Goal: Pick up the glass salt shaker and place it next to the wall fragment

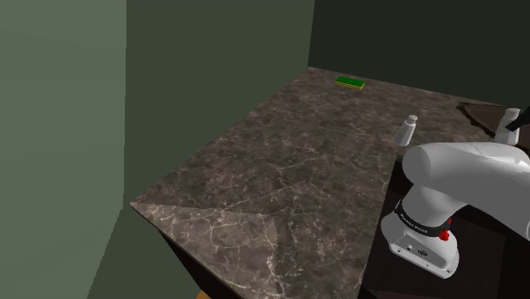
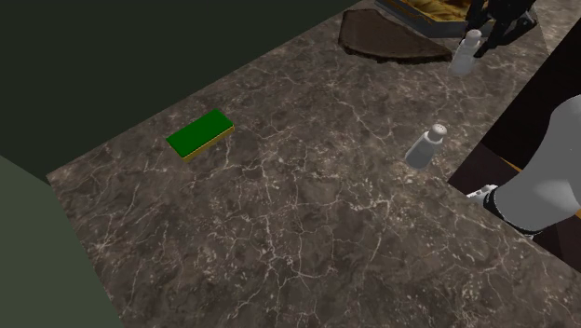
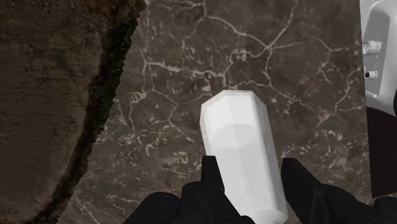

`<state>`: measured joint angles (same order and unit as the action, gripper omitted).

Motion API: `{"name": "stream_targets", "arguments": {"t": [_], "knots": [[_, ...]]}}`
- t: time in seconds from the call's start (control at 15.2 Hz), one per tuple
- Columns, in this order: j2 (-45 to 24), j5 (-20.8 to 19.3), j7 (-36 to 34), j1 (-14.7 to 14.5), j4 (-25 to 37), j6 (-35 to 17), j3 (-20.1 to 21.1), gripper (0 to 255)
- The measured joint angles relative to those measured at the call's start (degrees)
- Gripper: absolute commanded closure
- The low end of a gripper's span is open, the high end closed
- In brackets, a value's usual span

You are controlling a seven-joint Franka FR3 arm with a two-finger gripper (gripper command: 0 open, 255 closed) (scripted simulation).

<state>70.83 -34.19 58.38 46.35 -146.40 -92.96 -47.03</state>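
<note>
Wrist view: your gripper (image 3: 253,162) pinches the white salt shaker (image 3: 242,153), one black finger against each side, and the shaker's long axis runs out along the fingers. It sits over the marble counter (image 3: 191,63), well apart from the second shaker (image 2: 426,146). The dark brown slab (image 3: 51,95), which I take for the wall fragment, lies near, off to one finger's side across a strip of marble. Your move probably runs sideways toward it.

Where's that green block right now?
The green block lies flat on the counter, near its upper-left edge in the second exterior view, well apart from the nearer shaker.
</note>
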Motion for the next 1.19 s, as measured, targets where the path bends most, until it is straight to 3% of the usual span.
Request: {"name": "stream_targets", "arguments": {"t": [0.66, 1.06, 1.12, 1.19], "knots": [[0.8, -5.0, 0.2, 1.9, -6.3, -5.6, -5.5, 255], [0.9, -5.3, 0.3, 2.1, -6.7, -5.9, -5.8, 255], [0.9, -5.3, 0.3, 2.1, -6.7, -5.9, -5.8, 0], [0.9, -5.3, 0.3, 2.1, -6.7, -5.9, -5.8, 0]]}}
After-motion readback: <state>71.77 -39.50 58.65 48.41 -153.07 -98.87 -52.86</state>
